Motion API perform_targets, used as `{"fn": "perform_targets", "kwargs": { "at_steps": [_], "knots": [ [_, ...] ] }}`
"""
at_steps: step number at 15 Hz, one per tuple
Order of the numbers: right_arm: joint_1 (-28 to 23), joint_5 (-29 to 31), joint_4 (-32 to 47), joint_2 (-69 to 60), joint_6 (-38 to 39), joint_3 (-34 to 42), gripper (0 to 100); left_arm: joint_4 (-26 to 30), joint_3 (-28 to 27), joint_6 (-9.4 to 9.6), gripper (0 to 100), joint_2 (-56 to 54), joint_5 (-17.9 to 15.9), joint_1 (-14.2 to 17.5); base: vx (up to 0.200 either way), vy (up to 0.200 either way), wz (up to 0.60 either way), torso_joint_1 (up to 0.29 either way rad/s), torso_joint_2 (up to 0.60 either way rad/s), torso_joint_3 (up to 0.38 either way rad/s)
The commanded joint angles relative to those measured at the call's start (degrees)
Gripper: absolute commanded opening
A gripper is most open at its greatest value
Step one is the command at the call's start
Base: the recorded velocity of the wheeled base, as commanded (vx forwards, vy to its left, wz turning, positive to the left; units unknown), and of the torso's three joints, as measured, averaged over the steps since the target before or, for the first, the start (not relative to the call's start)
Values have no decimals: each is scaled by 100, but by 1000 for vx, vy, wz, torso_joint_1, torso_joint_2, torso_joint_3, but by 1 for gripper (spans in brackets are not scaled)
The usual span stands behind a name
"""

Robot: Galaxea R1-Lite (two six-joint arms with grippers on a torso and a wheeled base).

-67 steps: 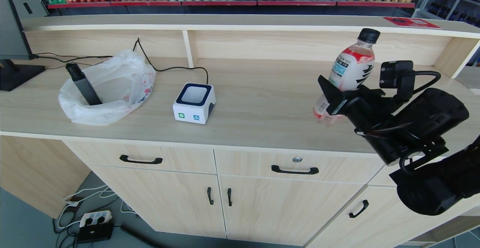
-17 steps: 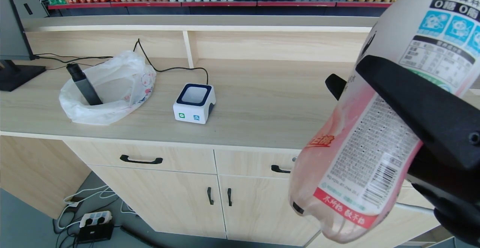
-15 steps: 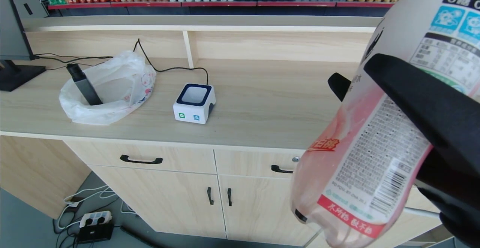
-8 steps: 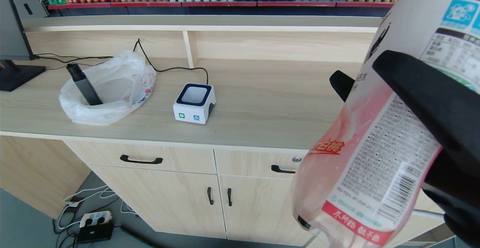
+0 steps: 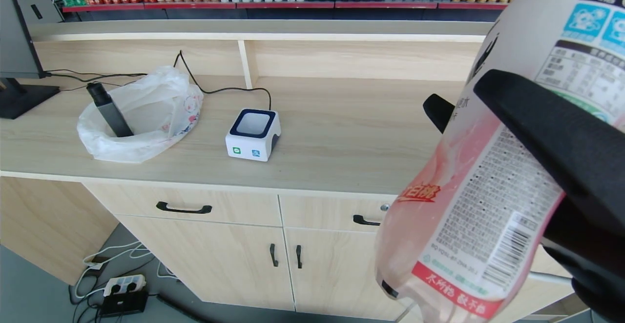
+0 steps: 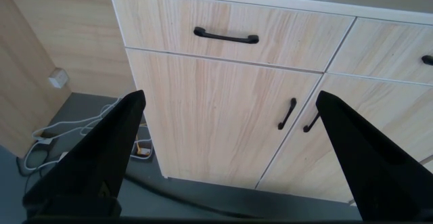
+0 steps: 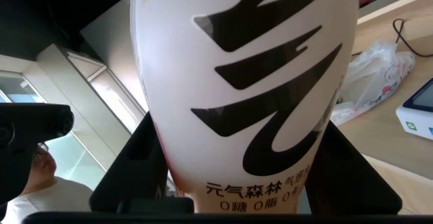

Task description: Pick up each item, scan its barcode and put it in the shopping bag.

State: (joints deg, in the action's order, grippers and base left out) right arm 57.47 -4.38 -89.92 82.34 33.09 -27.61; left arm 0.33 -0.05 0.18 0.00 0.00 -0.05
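The right gripper [image 5: 458,96] is clamping the bottle [image 5: 464,206] round its middle, holding it tilted and high, well apart from the scanner [image 5: 253,134] and bag [image 5: 146,113]; the left gripper [image 6: 230,97] is hanging wide open, empty; the barcode [image 5: 508,252] is facing upward, away from the scanner, so a scan could be failing unless the bottle gets turned; tilting risks slippage.
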Motion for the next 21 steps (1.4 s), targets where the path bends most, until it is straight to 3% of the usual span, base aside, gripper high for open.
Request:
{"fn": "perform_targets", "kwargs": {
  "at_steps": [1,10,14,19,21],
  "knots": [
    [-7,-2,-8,2,-21,10,0,2,-4,-1,100,0,0,5,0,0,0,0,0,0],
    [-7,-2,-8,-104,-927,10,0,2,-4,-1,100,0,0,-4,0,0,0,0,0,0],
    [-34,7,-8,37,-1753,441,0,2,-4,-1,100,0,0,5,0,0,0,0,0,0],
    [-1712,200,-8,389,-2975,634,0,2,5,-1,100,0,0,-4,0,0,0,0,0,0],
    [-2064,200,-8,476,-3282,696,0,2,5,-1,100,0,0,5,0,0,0,0,0,0]
  ]
}}
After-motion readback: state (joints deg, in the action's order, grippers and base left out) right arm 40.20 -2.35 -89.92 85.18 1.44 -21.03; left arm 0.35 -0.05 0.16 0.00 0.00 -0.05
